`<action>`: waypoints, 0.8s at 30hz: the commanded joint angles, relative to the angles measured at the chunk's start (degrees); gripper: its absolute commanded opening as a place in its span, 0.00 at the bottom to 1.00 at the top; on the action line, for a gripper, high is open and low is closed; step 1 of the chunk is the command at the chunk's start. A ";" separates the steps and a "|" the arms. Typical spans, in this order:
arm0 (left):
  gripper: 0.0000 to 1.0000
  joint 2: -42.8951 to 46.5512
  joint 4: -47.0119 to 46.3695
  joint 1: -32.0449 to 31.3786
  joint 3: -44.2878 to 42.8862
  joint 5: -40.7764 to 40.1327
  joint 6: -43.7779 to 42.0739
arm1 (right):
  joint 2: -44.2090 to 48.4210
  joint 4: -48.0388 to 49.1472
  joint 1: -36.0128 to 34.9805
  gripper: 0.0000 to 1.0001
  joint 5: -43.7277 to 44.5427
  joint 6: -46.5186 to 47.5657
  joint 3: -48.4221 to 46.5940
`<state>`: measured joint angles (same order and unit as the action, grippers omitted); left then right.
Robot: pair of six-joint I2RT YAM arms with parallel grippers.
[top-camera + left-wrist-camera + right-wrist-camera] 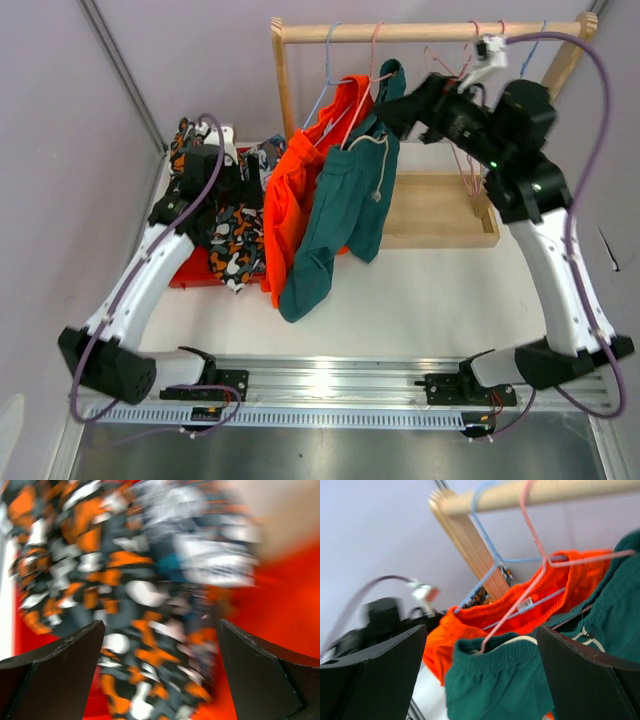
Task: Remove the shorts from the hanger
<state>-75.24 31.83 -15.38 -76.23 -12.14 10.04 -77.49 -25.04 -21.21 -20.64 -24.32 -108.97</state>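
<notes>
Plain grey walls, white desk [420,300]. Wooden rack [430,32] stands at the far side. Two pairs hang at its left end: dark teal shorts [345,215] and orange shorts [290,190], touching. Both have the long axis vertical, waistband up, legs down toward the desk. Print shorts [235,245] lie heaped in a red tray [190,272] far left, off the rail. Pink hanger [535,540] seems to carry the teal pair, blue hanger [485,525] the orange. Right gripper [481,652]: jaws spread, empty, teal waistband straight ahead between them. This arm is the nearer, so it likely grabs next. Left gripper [160,655]: jaws spread, holding nothing, just above the print heap.
</notes>
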 commanded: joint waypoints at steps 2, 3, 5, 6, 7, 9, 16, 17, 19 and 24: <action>0.99 10.28 -1.16 -2.20 5.98 1.67 0.24 | -5.82 -0.72 -2.60 0.99 6.31 1.29 -3.97; 0.99 11.68 -1.07 -2.20 8.44 2.03 -0.20 | -6.70 -0.28 -3.30 0.99 7.62 1.46 -4.15; 0.99 15.90 -1.42 -2.20 11.97 2.30 -0.99 | -9.16 -0.19 -3.83 0.99 8.86 1.55 -4.85; 0.99 17.22 -2.47 -2.20 14.33 2.04 -1.08 | -9.69 0.42 -4.36 0.99 9.82 1.47 -4.85; 0.99 19.58 -3.35 -2.29 16.87 2.12 -0.73 | -10.91 1.04 -4.54 0.99 10.18 1.38 -4.50; 0.99 21.27 -5.45 -2.20 18.82 2.56 0.15 | -12.06 2.09 -5.15 0.98 11.23 1.03 -4.32; 0.99 20.22 -5.38 -2.20 20.42 1.94 0.59 | -15.75 4.82 -7.88 0.93 14.22 0.67 -4.85; 0.99 20.40 -5.21 -2.20 20.33 1.95 0.68 | -16.45 5.17 -8.05 0.88 14.58 0.59 -5.02; 0.99 20.75 -5.38 -2.20 20.50 1.51 0.77 | -17.25 5.79 -8.41 0.82 15.28 0.32 -5.46; 0.99 21.45 -5.47 -2.20 21.12 1.24 0.77 | -20.58 5.53 -9.46 0.48 16.16 0.15 -8.36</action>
<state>-55.07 28.36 -17.80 -55.07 -10.37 10.07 -96.62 -21.96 -30.04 -6.35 -24.25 -113.45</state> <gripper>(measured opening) 0.993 0.535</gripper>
